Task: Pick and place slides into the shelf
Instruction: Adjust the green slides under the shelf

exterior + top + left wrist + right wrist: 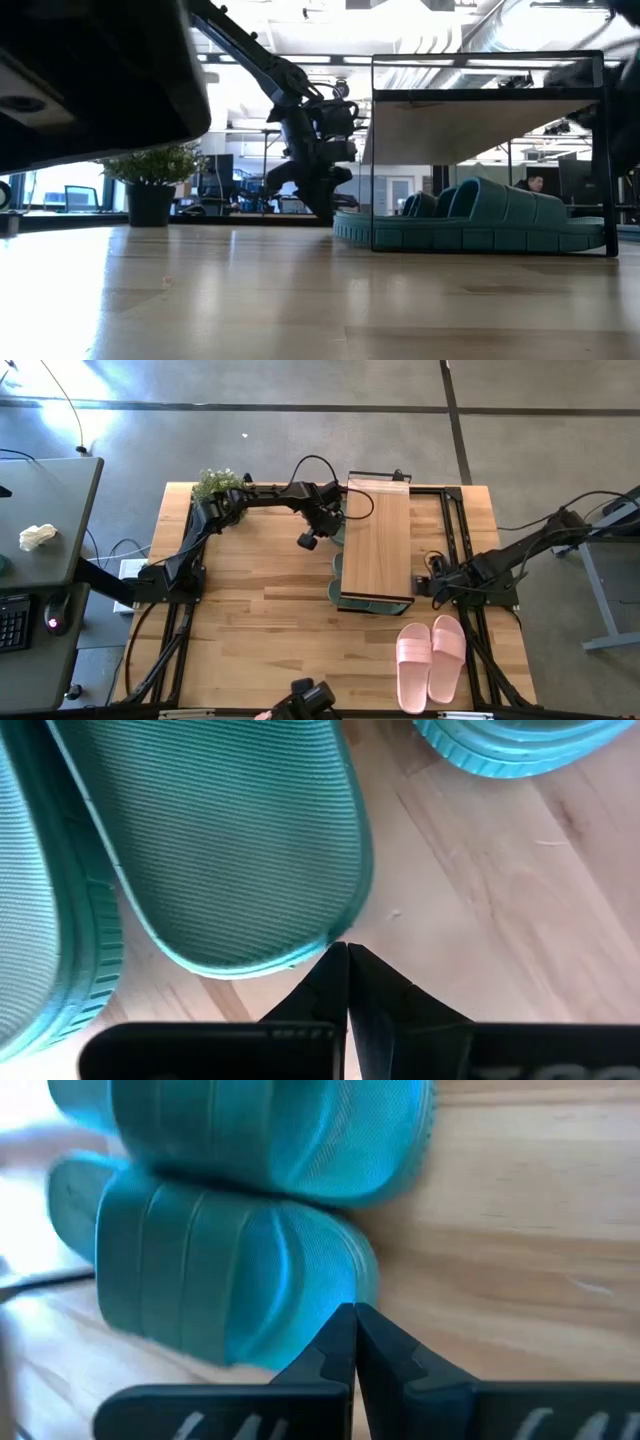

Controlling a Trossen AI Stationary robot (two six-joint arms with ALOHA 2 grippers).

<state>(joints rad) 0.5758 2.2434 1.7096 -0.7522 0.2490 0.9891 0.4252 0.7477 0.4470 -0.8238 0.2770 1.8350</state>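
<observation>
While green slides [480,215] already sit under the shelf [377,540], I count the pink pair [431,658] left out on the table [250,630] at about 5 o'clock of it. My left gripper [308,540], fingers together and empty, hovers at the shelf's 9 o'clock; my right gripper [425,580], also closed on nothing, sits at its 3 o'clock. I judge the job roughly two-thirds done.
</observation>
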